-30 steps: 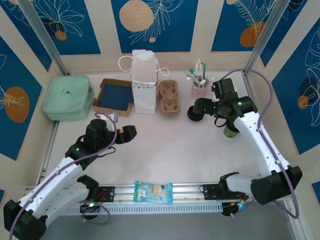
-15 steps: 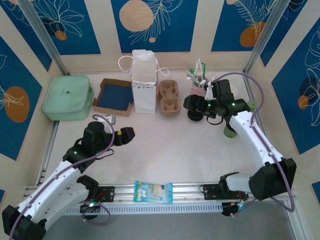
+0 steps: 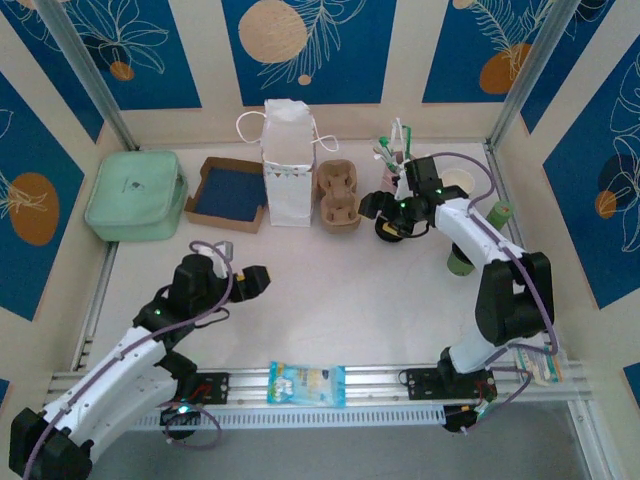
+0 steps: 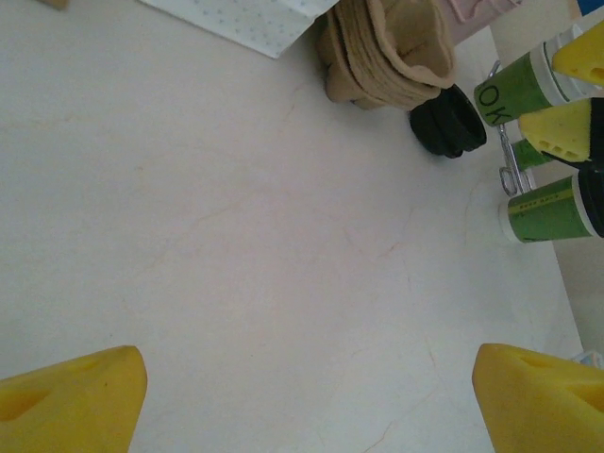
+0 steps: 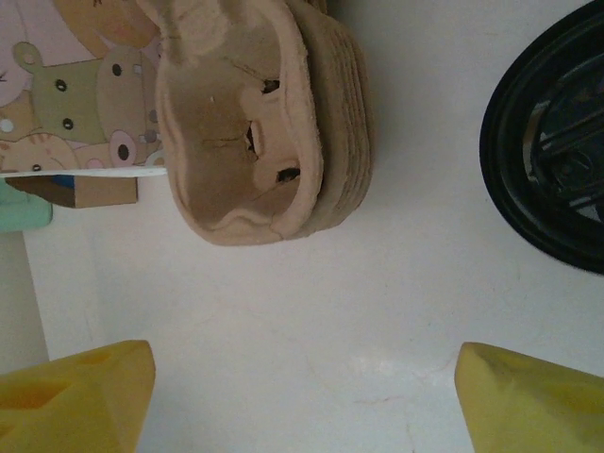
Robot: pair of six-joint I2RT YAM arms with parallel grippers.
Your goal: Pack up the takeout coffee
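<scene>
Two cream-and-green paper cups [image 4: 524, 87] [image 4: 549, 209] stand at the right, one with a black lid, the other with a white top, but I cannot tell which one is the takeout coffee. One green cup [image 3: 459, 263] stands beside the right arm. A round black lid [image 3: 390, 230] [image 5: 552, 160] [image 4: 448, 121] lies right of the brown pulp cup carrier [image 3: 338, 195] [image 5: 255, 123]. My right gripper [image 3: 372, 206] [image 5: 304, 377] hangs open over bare table between carrier and lid. My left gripper [image 3: 254, 281] [image 4: 310, 377] is open over bare table at the near left.
A white paper bag [image 3: 288, 165] stands left of the carrier, next to a cardboard tray [image 3: 228, 192] and a mint pouch [image 3: 135, 195]. A pink cup of stirrers [image 3: 398, 176] is behind the right gripper. A snack packet [image 3: 307, 383] lies on the front rail.
The right arm has swung left and back, carrying its gripper from over the black lid towards the cup carrier. The left gripper has drawn slightly nearer to the front.
</scene>
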